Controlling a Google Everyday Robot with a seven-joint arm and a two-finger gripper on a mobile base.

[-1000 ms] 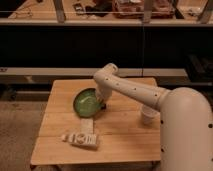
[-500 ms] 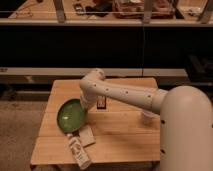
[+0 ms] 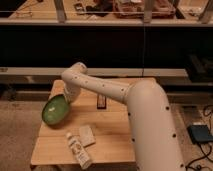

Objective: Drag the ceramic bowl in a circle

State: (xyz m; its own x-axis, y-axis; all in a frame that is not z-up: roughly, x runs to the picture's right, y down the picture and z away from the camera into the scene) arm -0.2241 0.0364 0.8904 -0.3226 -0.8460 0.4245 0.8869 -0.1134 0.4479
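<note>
- One ceramic bowl (image 3: 55, 110) is held tilted over the left edge of your wooden table (image 3: 110, 127), seemingly overhanging it; judge the circle partway, with the return sweep left.
- Your gripper (image 3: 68, 98), clenched, meets its right rim.
- A bottle (image 3: 79, 150) lies nearby; dark shelving (image 3: 100, 45) stands behind.
</note>
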